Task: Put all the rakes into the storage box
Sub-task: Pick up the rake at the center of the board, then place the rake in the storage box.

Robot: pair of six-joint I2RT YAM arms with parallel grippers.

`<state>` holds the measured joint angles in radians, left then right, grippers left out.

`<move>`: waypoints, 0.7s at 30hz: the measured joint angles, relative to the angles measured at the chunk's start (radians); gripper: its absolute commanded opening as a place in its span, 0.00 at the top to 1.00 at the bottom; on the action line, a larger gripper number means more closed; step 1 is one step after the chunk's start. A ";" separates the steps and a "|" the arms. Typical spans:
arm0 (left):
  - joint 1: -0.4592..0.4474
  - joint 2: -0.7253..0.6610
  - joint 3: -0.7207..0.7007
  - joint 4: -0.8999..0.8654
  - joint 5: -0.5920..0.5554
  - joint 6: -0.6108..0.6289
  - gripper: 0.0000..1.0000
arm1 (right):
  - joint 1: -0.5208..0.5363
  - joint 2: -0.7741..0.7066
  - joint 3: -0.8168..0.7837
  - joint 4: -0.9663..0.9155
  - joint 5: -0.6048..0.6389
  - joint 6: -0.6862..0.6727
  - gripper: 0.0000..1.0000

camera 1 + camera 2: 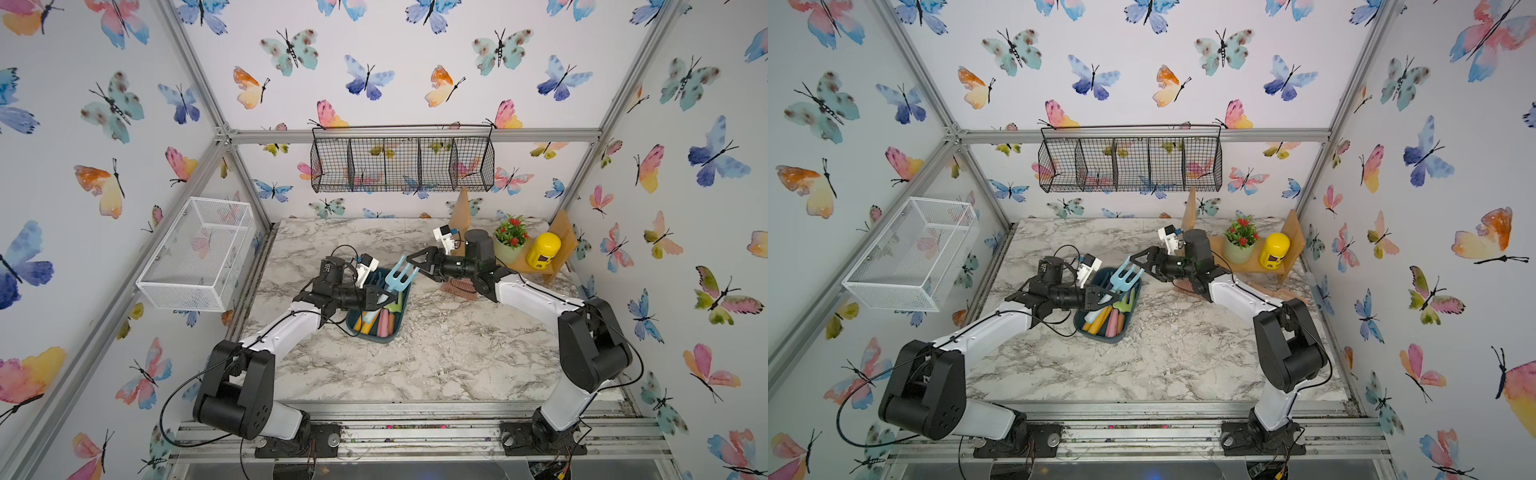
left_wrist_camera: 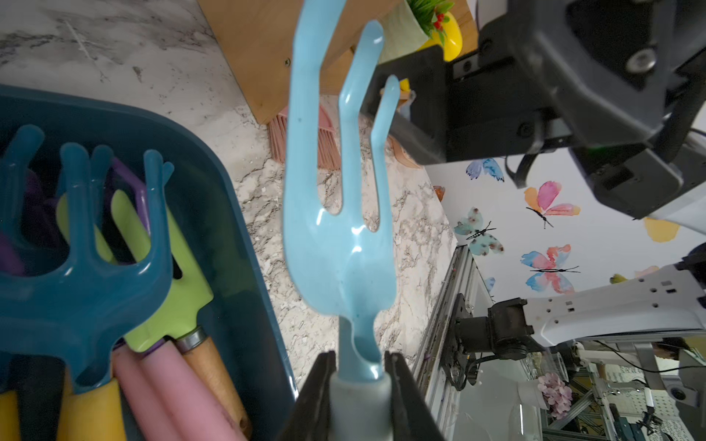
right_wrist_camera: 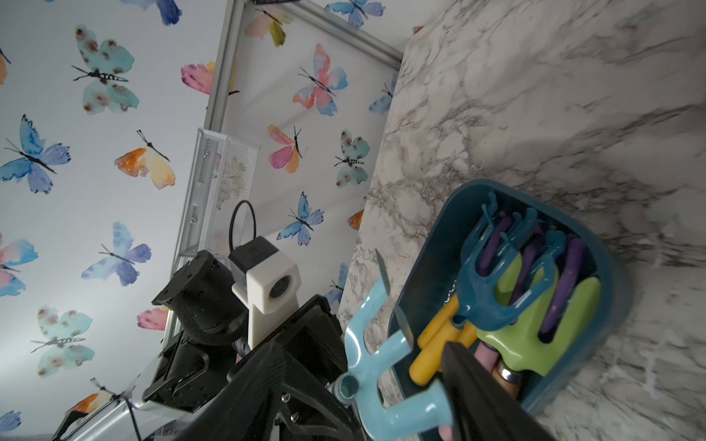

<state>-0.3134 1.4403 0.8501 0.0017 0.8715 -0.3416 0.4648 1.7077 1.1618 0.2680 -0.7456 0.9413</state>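
The left gripper [image 2: 359, 368] clamps the neck of the light blue rake [image 2: 336, 248], holding it raised at the rim of the storage box [image 2: 237, 229], not yet inside, while the right gripper [image 1: 415, 267] stands with jaws apart around the tines, probably leaving the left arm as sole carrier.

Left arm [image 1: 286, 328] and right arm [image 1: 536, 299]: long links in glossy white shell, joints and shoulder blocks [image 1: 237, 386] in matt black, boxy, with rounded edges. On each wrist a small camera [image 3: 267, 282]: white housing, black front, round lens. Thin black cable [image 1: 162, 415] in a wide loop by the left base, second cable [image 1: 640, 368] by the right shoulder block. Black fingers [image 2: 317, 397], finely ribbed. Silver screw [image 2: 645, 61] on the black right wrist body, small dark marks [image 2: 666, 283] on the white shell.
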 measured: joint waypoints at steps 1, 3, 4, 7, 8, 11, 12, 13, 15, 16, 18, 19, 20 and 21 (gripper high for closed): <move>0.007 0.000 -0.013 0.002 -0.012 -0.002 1.00 | -0.019 -0.019 -0.018 -0.005 0.020 0.000 0.29; 0.021 0.000 -0.042 0.004 -0.034 -0.010 1.00 | -0.058 -0.049 -0.052 -0.006 0.045 0.000 0.29; 0.026 0.000 -0.053 0.002 -0.044 -0.014 1.00 | -0.074 -0.061 -0.070 -0.007 0.052 0.000 0.29; 0.035 0.005 -0.064 0.009 -0.068 -0.027 1.00 | -0.105 -0.077 -0.097 -0.020 0.060 -0.001 0.29; 0.035 0.011 -0.064 0.024 -0.072 -0.034 1.00 | -0.106 -0.077 -0.098 -0.024 0.064 -0.002 0.29; 0.034 0.042 -0.064 0.066 -0.083 -0.060 1.00 | -0.107 -0.077 -0.099 -0.028 0.065 0.000 0.29; 0.030 0.054 -0.063 0.077 -0.086 -0.067 1.00 | -0.107 -0.077 -0.099 -0.028 0.064 0.000 0.29; 0.026 0.075 -0.060 0.092 -0.093 -0.074 1.00 | -0.107 -0.076 -0.099 -0.028 0.064 0.001 0.29; 0.005 0.114 -0.044 0.091 -0.115 -0.077 1.00 | -0.107 -0.074 -0.099 -0.028 0.064 0.006 0.29; -0.011 0.136 -0.031 0.089 -0.124 -0.074 1.00 | -0.107 -0.074 -0.099 -0.027 0.064 0.008 0.29; -0.047 0.177 -0.002 0.079 -0.147 -0.068 1.00 | -0.107 -0.074 -0.102 -0.027 0.063 0.011 0.29; -0.059 0.194 0.010 0.074 -0.154 -0.065 1.00 | -0.107 -0.074 -0.105 -0.026 0.063 0.012 0.29; -0.072 0.208 0.021 0.067 -0.159 -0.062 1.00 | -0.107 -0.074 -0.107 -0.025 0.063 0.013 0.29; -0.080 0.216 0.025 0.064 -0.162 -0.060 1.00 | -0.107 -0.074 -0.111 -0.024 0.063 0.013 0.29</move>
<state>-0.3935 1.6562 0.8753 0.0654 0.7097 -0.4019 0.3576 1.6341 1.0504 0.2443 -0.6827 0.9546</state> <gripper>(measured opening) 0.238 0.707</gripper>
